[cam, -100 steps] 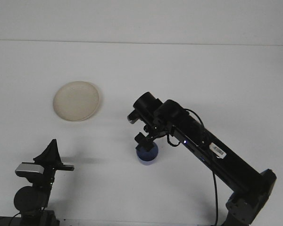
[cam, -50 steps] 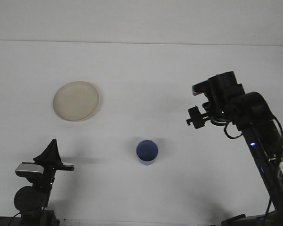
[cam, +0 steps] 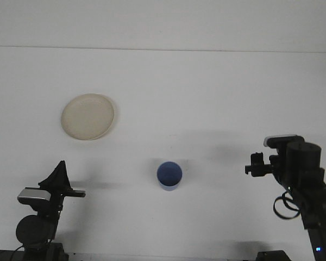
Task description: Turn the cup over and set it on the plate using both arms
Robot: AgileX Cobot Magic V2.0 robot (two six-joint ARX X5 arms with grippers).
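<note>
Cup task setting, the bench (cam: 206, 81): a wide white surface carrying everything, with no clutter shown.
Right arm: folded low at the near right edge, well apart from the cup; its claw (cam: 255, 166) points left, and whether its fingers are wide or narrow cannot be told at this size.
Left arm: parked at the near left corner; its claw (cam: 58, 179) shows as a dark wedge, holding nothing, and how far it is spread cannot be told.
Plate (cam: 88, 116): a pale round dish toward the far left, lying flat and holding nothing.
Cup (cam: 169, 175): a small blue cup standing mouth-up near the middle of the bench, well apart from the plate, touched by neither claw; nothing shows inside it.
Cup handling: it looks like light, stiff plastic, probably smooth-walled and easy to tip. The rim or upper wall seems the likeliest hold, squeezed gently.
Progress: the cup appears already righted, so carrying it to the plate remains.
</note>
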